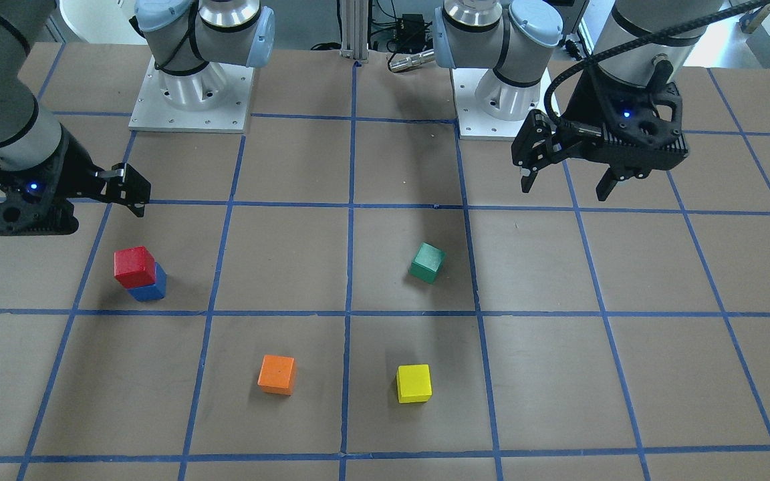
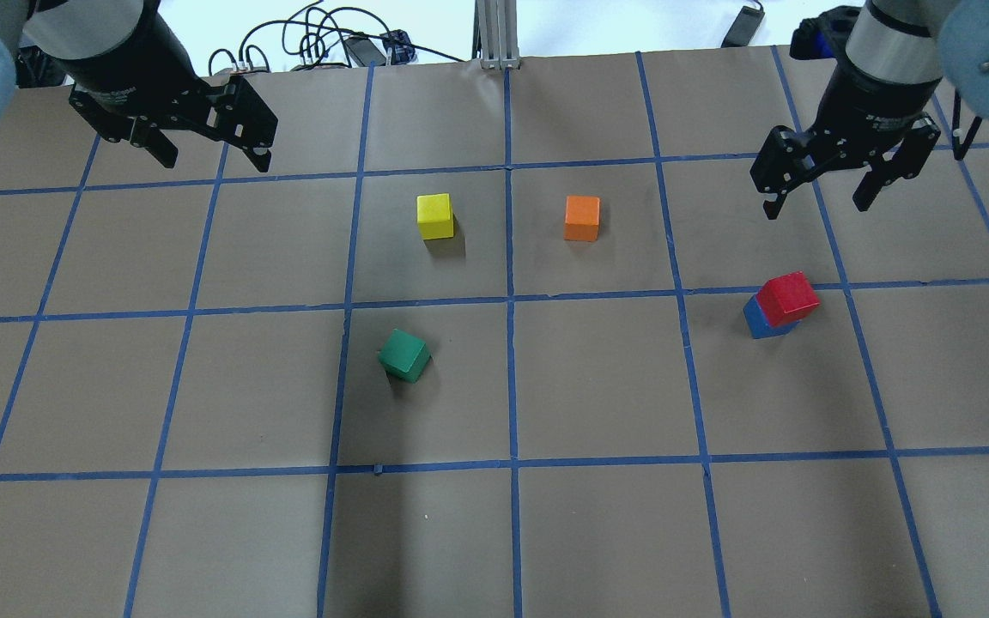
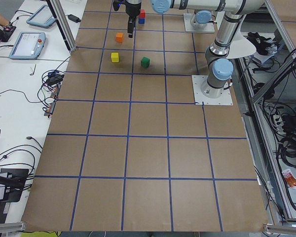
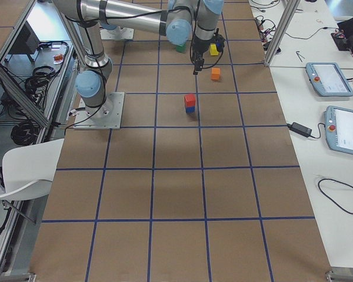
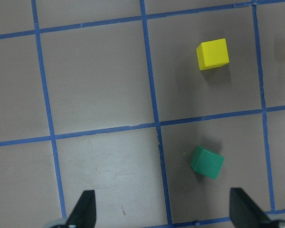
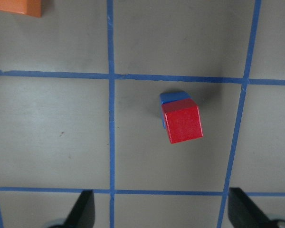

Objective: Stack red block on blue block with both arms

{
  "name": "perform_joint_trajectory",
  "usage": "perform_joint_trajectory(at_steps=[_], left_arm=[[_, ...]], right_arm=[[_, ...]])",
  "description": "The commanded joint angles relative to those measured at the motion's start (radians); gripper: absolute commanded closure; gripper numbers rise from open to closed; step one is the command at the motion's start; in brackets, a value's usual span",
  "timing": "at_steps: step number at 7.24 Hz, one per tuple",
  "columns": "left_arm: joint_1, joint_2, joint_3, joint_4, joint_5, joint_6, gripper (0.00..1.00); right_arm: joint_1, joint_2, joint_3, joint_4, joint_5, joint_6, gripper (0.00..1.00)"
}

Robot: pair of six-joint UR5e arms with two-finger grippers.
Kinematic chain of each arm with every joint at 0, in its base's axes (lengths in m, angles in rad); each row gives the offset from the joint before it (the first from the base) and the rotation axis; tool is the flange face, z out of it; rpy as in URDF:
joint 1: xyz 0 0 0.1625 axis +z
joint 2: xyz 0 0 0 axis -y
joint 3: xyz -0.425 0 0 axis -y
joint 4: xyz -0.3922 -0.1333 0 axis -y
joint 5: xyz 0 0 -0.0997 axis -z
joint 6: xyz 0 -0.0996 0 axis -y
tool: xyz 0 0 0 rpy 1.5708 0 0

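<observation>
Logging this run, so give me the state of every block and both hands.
red block: stacked on the blue block, slightly offset
blue block: bottom of the stack
green block: alone, unstacked
yellow block: alone, unstacked
orange block: alone, unstacked
left hand: open, empty
right hand: open, empty

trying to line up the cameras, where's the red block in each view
Exterior front-facing: red block, left side, mid-height.
Overhead exterior: red block, right side, mid-height.
Exterior left: red block, top edge, near centre.
Exterior right: red block, centre, upper half.
Left wrist: not in it.
Right wrist: red block, right of centre.
Shared landmark: the blue block under it.
</observation>
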Motion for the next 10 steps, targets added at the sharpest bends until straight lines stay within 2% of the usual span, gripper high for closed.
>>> perform_joint_trajectory(at_steps=[1,5,10], left_arm=[[0.000,0.001,0.002,0.000,0.000,-0.001,0.00],[0.000,0.005,-0.001,0.001,0.000,-0.002,0.00],[0.000,0.007,-0.003,0.000,0.000,-0.002,0.00]], right_arm=[[0.110,-0.018,-0.062,0.057,0.000,0.093,0.00],[0.124,-0.042,0.018,0.041,0.000,0.090,0.00],[0.109,-0.056,-0.002,0.040,-0.002,0.092,0.00]])
